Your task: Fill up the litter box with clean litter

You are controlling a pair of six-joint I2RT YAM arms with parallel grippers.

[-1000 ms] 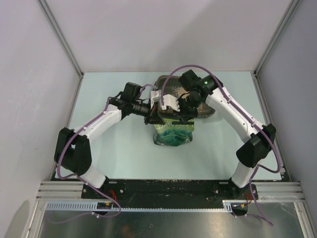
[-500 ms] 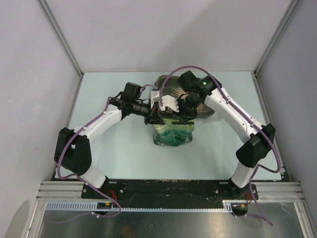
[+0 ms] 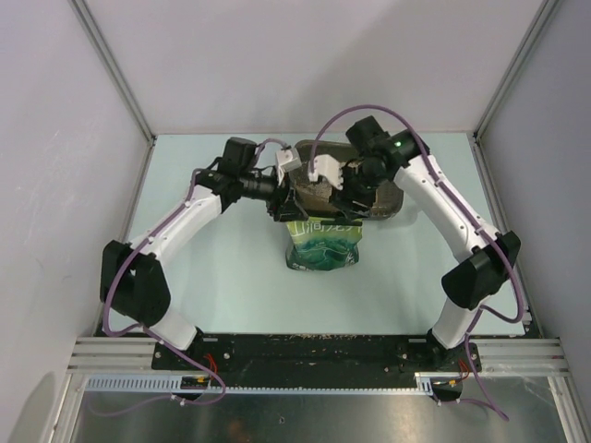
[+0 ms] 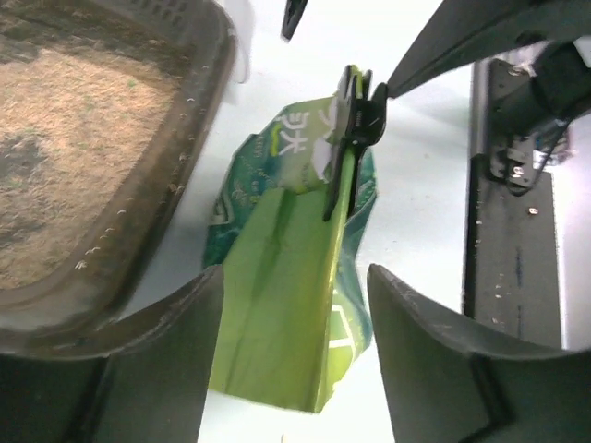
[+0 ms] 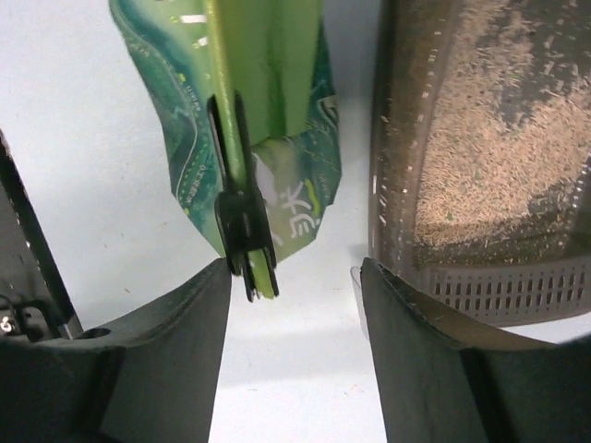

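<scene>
Pale table [image 3: 212, 268], green pouch [image 3: 323, 251] beside litter box [image 4: 180, 175]

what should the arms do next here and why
Probably finish opening both grippers and pull away from the green bag: it appears to sit between the open jaws, beside the litter box, whose litter looks thin in places.
</scene>
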